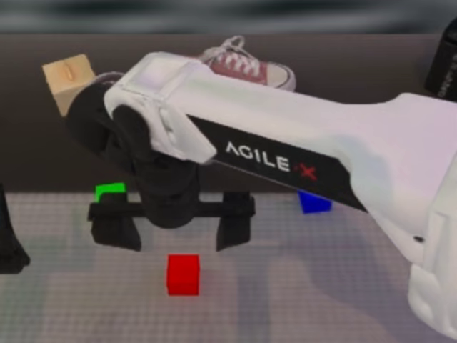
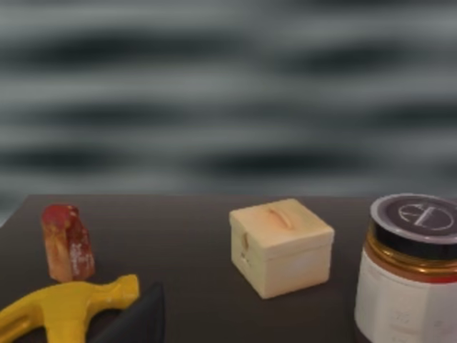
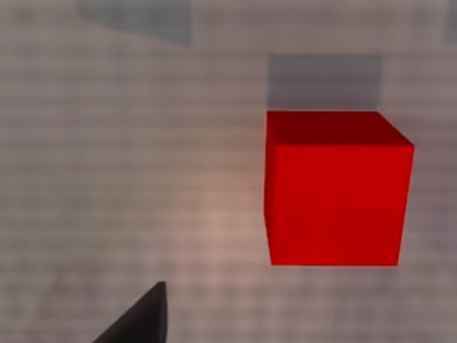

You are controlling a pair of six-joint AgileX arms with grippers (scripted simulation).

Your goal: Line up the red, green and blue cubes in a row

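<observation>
Red, green and blue make up the three small cubes on the pale part of the desk (image 1: pixel 343 300), one of each colour. The red cube (image 1: pixel 183 274) sits nearest the front edge in the top view, alone and untouched. The green cube (image 1: pixel 110 191) lies farther back and to the left, partly covered by the arm above it; the blue cube (image 1: pixel 314 201) lies farther back and to the right, also partly covered. The three form a loose triangle, well apart from one another, not a row. One white arm, my right arm (image 1: pixel 343 150), reaches across from the right side, and the right gripper (image 1: pixel 171 230) hangs above the desk between the green and blue cubes and just behind the red one, its jaws spread wide apart and holding nothing. Its wrist view shows the red cube (image 3: pixel 335 189) on the desk with one dark fingertip (image 3: pixel 143 318) off to its side, not touching it. My left arm shows only as a dark shape (image 1: pixel 11 246) at the left edge; I cannot tell how its jaws stand. On the dark back strip are one beige block (image 1: pixel 69 77) and one red sneaker (image 1: pixel 246 64). The left wrist view also shows one yellow hammer (image 2: pixel 64 307), one jar (image 2: pixel 410 268) and one reddish-brown stamp (image 2: pixel 66 243)
</observation>
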